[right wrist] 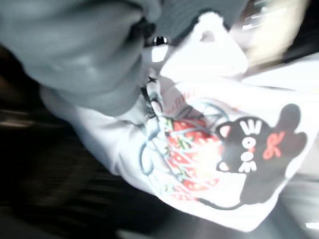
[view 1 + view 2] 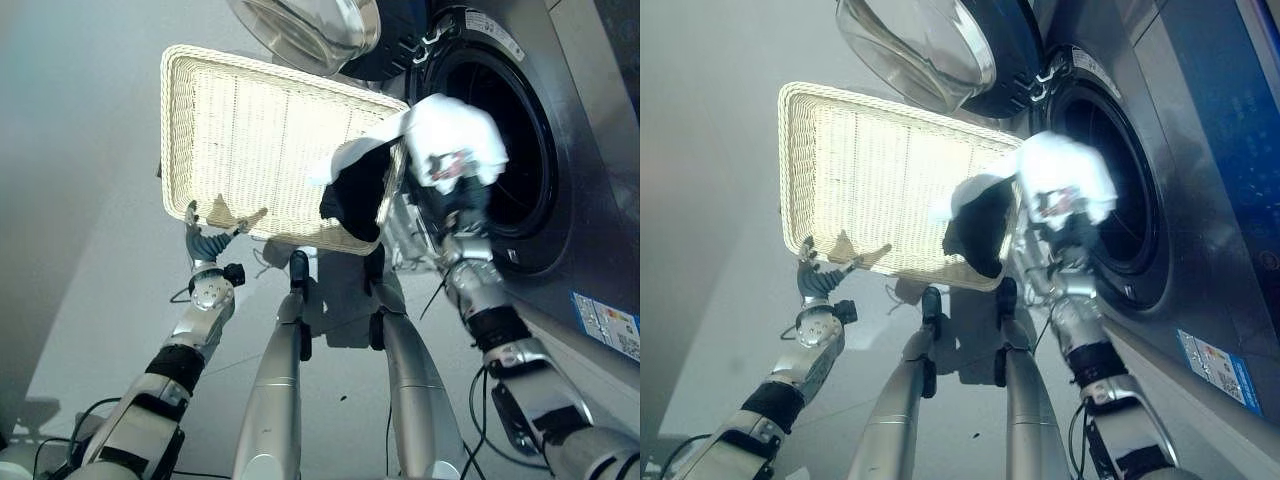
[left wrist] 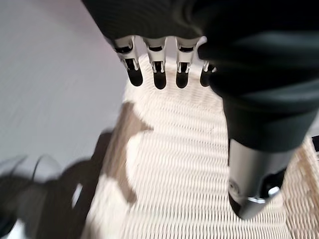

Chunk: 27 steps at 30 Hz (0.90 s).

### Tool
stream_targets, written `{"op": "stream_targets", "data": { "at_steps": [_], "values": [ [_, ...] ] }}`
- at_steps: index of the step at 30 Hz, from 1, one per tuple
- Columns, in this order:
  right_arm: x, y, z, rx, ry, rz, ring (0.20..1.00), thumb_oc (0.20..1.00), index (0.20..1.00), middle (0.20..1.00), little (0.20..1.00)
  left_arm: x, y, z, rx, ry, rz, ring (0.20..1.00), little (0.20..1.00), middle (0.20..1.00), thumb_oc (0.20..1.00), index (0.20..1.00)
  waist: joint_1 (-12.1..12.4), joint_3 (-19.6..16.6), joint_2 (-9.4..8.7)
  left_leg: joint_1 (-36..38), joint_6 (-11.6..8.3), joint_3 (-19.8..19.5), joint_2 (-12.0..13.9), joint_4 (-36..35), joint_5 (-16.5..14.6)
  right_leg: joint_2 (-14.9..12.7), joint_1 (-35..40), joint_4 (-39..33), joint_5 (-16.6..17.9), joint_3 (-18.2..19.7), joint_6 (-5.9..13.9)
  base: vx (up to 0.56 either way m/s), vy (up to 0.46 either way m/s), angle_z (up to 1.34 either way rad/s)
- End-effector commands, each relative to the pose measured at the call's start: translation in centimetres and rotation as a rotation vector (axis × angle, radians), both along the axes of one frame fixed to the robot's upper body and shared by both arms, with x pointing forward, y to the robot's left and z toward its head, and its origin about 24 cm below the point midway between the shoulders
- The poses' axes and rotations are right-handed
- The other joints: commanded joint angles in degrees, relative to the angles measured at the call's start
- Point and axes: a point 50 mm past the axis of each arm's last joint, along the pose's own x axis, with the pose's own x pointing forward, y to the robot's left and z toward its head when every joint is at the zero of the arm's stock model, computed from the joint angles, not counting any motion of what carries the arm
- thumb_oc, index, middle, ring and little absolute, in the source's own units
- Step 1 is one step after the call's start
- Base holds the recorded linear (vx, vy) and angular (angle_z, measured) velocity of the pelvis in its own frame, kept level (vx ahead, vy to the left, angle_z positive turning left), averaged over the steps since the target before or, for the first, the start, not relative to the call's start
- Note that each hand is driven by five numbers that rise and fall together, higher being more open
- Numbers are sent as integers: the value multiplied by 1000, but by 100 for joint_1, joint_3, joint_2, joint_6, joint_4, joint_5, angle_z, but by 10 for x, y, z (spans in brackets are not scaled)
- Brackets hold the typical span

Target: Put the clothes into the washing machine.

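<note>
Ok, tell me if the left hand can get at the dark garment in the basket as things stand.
Probably yes: the left hand hovers open at the basket rim, and the dark garment lies at the opposite end with only bare wicker between.

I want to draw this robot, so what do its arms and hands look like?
Both arms are shiny silver-grey tubes with black bands and black padded sections. The left hand and right hand have a dark ribbed cover over the back and wrist. The fingers are silver with rounded dark tips, set in a row, with a thicker thumb apart.
</note>
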Motion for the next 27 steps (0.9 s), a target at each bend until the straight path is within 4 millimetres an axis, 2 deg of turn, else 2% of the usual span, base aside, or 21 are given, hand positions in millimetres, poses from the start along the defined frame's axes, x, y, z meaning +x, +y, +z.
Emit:
{"op": "stream_targets", "data": {
  "at_steps": [1,2,3,4,5,6,8,9,10,11,12,13,14,17,18,20,22,24,27],
  "values": [
    [-41,-77,29,173,-8,-368,200,200,200,200,200,-11,1,2,-45,-87,-84,1000,1000,1000,1000,1000,-142,-143,530,-118,-8,92,-329,172,-198,278,37,544,-718,-259,356,52,-25,0],
    [-49,-95,29,239,9,-442,200,200,200,200,200,-14,2,-1,-42,-82,-94,1000,1000,1000,1000,1000,-119,-143,562,-143,-2,62,-336,204,-212,276,17,572,-732,-267,345,90,-54,1],
    [-66,-121,24,350,50,-567,200,200,200,200,200,-19,6,-5,-38,-68,-109,1000,1000,1000,1000,1000,-86,-143,584,-164,16,13,-353,259,-243,263,12,610,-763,-289,326,79,-64,6],
    [-76,-134,25,410,59,-631,200,200,200,200,200,-22,9,-6,-39,-61,-119,1000,1000,1000,1000,1000,-52,-143,606,-190,28,-14,-356,295,-249,262,-9,638,-765,-299,308,61,-52,5],
    [-76,-134,25,410,59,-631,200,200,200,200,200,-22,9,-6,-39,-61,-119,1000,1000,1000,1000,1000,-52,-143,606,-190,28,-14,-356,295,-249,262,-9,638,-765,-299,308,63,-60,9],
    [-104,-157,26,553,29,-790,200,200,200,200,200,-28,16,-8,-37,-45,-126,1000,1000,1000,1000,1000,-11,-143,629,-263,42,-54,-345,339,-211,250,-59,692,-745,-351,277,67,-52,7],
    [-111,-161,25,589,20,-837,200,200,200,200,200,-31,18,-10,-37,-41,-127,1000,1000,1000,1000,1000,-5,-143,628,-232,44,-64,-345,361,-274,248,-26,735,-822,-359,277,75,-65,7],
    [-145,-175,19,716,-37,-1042,200,200,200,200,200,-36,26,-9,-37,-30,-133,1000,1000,1000,1000,1000,-2,-143,609,-261,71,-128,-333,427,-313,268,-41,880,-920,-375,248,43,-83,9],
    [-153,-179,17,741,-38,-1080,200,200,200,200,200,-36,28,-7,-33,-30,-140,1000,1000,1000,1000,1000,17,-143,600,-330,77,-146,-328,450,-255,275,-101,912,-871,-395,233,95,-115,11],
    [-161,-183,13,773,-33,-1107,338,338,338,338,338,-38,28,-7,-28,-23,-149,1000,1000,1000,1000,1000,13,-143,583,-322,80,-165,-329,506,-310,273,-87,999,-945,-401,238,78,-85,10],
    [-164,-189,10,796,-25,-1082,824,824,824,824,824,-39,28,-6,-21,-17,-163,1000,1000,1000,1000,1000,29,-143,577,-368,87,-189,-332,573,-318,257,-127,1079,-961,-416,238,66,-68,7],
    [-164,-189,10,797,-27,-1081,824,824,824,824,824,-39,28,-5,-20,-19,-164,1000,1000,1000,1000,1000,37,-143,579,-407,90,-186,-328,565,-265,257,-162,1062,-906,-426,231,48,-73,6],
    [-159,-192,10,802,15,-999,1000,1000,1000,1000,1000,-39,29,-3,-15,-12,-178,1000,1000,1000,1000,1000,38,-143,573,-435,92,-201,-331,616,-269,230,-182,1104,-905,-439,238,29,-63,3],
    [-132,-183,3,773,132,-762,1000,1000,1000,1000,1000,-39,28,-2,2,2,-202,1000,1000,1000,1000,1000,70,-143,574,-413,109,-230,-359,672,-331,199,-151,1155,-964,-459,250,55,-82,5],
    [-112,-168,-2,759,196,-624,1000,1000,1000,1000,1000,-39,27,0,12,5,-217,1000,1000,1000,1000,1000,114,-143,599,-423,124,-231,-370,643,-302,192,-155,1131,-946,-479,249,16,-68,5],
    [-94,-154,-4,722,231,-518,1000,1000,1000,1000,1000,-38,26,-1,11,9,-221,1000,1000,1000,1000,1000,146,-143,610,-413,136,-235,-371,599,-278,193,-145,1125,-954,-496,248,3,-63,5],
    [-74,-131,-2,681,214,-421,1000,1000,1000,1000,1000,-35,21,0,11,7,-232,1000,1000,1000,1000,1000,208,-143,651,-457,134,-226,-345,509,-166,203,-174,1070,-884,-536,239,-11,-50,-1],
    [-52,-107,-3,574,222,-302,1000,1000,1000,1000,1000,-35,12,-5,4,17,-237,1000,1000,1000,1000,1000,209,-143,684,-401,126,-221,-350,491,-212,204,-133,1118,-987,-516,243,-5,8,-4],
    [-39,-95,3,474,216,-224,1000,1000,1000,1000,1000,-33,7,-5,-8,12,-242,1000,1000,1000,1000,1000,216,-143,733,-452,113,-183,-330,454,-134,209,-193,1087,-939,-517,223,-14,35,-5]
  ]
}}
